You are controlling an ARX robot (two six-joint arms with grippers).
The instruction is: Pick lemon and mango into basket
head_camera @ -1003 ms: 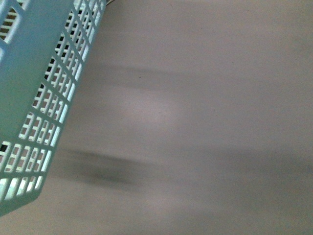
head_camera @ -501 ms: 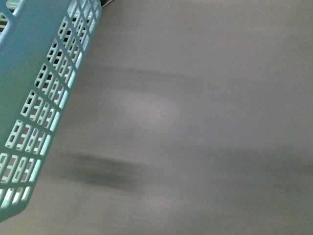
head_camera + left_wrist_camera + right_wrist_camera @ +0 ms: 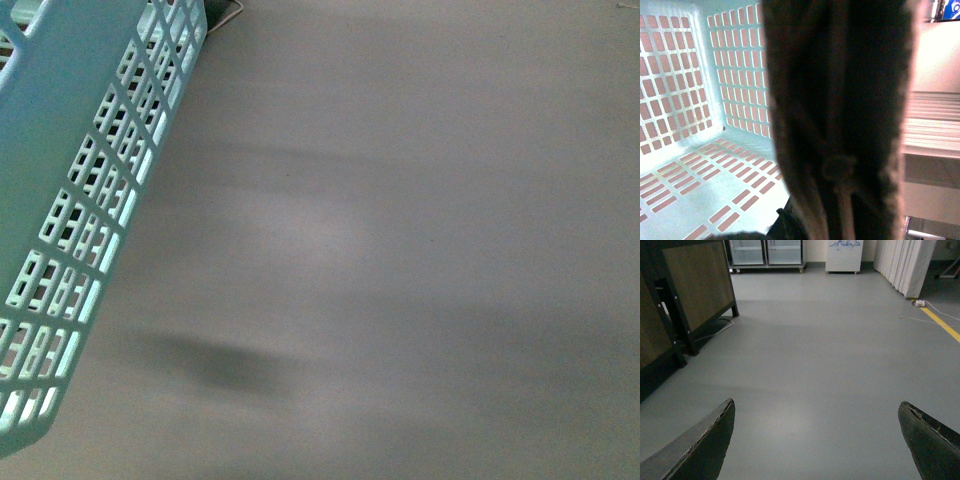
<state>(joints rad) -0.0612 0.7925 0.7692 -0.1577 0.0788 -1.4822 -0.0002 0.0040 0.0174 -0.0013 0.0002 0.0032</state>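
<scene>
Tilted turquoise basket [image 3: 60,130] at nine o'clock, above grey floor [image 3: 420,250]. A dark shape [image 3: 840,100] blocks the left wrist camera; the left gripper's hold cannot be told. The right gripper [image 3: 815,440] gapes wide, empty. No lemon or mango visible: seemingly both remain to be picked.

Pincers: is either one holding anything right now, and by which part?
Right pincer is open and empty, only floor between its fingers. Left pincer: cannot be told; a dark shape blocks its view beside the basket.

dim, soft front view; blurred floor shadows
</scene>
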